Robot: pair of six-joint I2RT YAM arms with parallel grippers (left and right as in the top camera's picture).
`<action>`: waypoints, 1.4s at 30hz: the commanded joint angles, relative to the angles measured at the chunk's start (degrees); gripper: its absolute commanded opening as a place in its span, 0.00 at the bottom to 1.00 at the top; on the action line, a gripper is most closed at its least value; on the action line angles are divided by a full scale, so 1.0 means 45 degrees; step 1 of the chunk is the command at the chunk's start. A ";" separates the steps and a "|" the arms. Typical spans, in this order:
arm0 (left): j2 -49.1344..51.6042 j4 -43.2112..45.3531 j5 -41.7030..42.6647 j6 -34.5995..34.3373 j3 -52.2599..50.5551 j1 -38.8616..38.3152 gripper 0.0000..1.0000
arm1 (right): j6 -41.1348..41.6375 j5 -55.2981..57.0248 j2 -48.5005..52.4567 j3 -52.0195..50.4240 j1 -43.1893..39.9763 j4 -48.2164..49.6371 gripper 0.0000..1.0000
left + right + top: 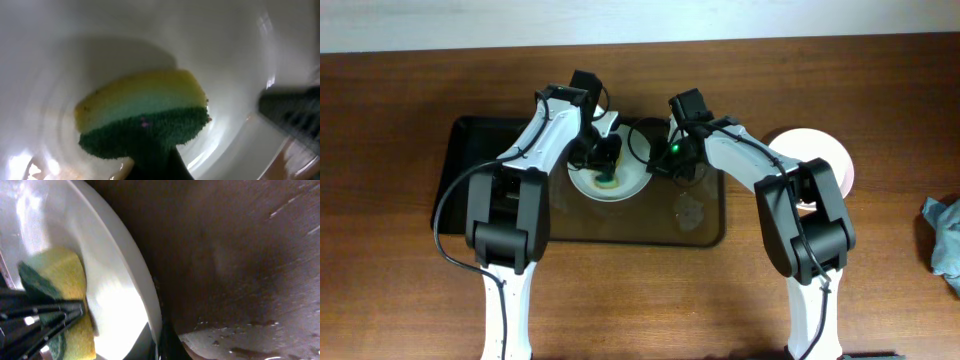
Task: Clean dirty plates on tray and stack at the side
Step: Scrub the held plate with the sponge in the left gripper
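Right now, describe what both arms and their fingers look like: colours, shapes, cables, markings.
Both the left arm and right arm have white rounded links joined by bulky black joint housings. A thin black cable loops off the left arm's side. A small green light glows near the right wrist. The left fingers are black and ribbed. No readable markings show.

Overhead view is evenly lit and pretty sharp, with only soft shadows. The left wrist view is way too close: the plate (150, 30) shows glare streaks and the sponge (145, 112) is mushy. The right wrist view is smeary, with the tray (240, 255) dim.
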 commanded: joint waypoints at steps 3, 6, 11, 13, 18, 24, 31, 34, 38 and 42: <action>0.0816 0.1933 -0.0918 -0.0170 -0.0379 -0.0199 0.01 | 0.0039 0.0733 0.0257 -0.0306 0.0049 -0.0180 0.04; 0.0816 0.1603 -0.6543 -0.4294 -0.0379 -0.0194 0.01 | -0.0015 0.0777 0.0257 -0.0311 0.0049 -0.0199 0.04; 0.0816 -0.1540 -0.6819 -0.4031 -0.0379 -0.0199 0.01 | -0.0015 0.0787 0.0257 -0.0311 0.0049 -0.0199 0.04; 0.0816 -0.2433 -0.3473 -0.0670 -0.0379 -0.0233 0.01 | -0.0010 0.0782 0.0262 -0.0311 0.0049 -0.0199 0.04; 0.0826 -0.1205 0.3123 0.2778 -0.0379 -0.0481 0.01 | -0.0010 0.0782 0.0257 -0.0306 0.0049 -0.0199 0.04; 0.0850 0.2448 0.0670 -0.1520 -0.0379 -0.0141 0.01 | -0.0053 0.0782 0.0262 -0.0311 0.0049 -0.0262 0.04; 0.0850 0.2268 -0.5047 -0.5192 -0.0379 0.0393 0.01 | -0.0053 0.1107 0.0262 -0.0321 0.0049 -0.0350 0.04; 0.0850 -0.0408 -0.8082 -0.5547 -0.0379 0.0393 0.01 | -0.0053 0.1107 0.0262 -0.0321 0.0049 -0.0345 0.04; 0.0850 -0.2327 -0.3458 -0.0831 -0.0379 0.0364 0.01 | -0.0053 0.1107 0.0262 -0.0321 0.0049 -0.0345 0.04; 0.0850 -0.1671 0.2312 0.2176 -0.0379 0.0364 0.01 | -0.0053 0.1107 0.0262 -0.0321 0.0049 -0.0345 0.04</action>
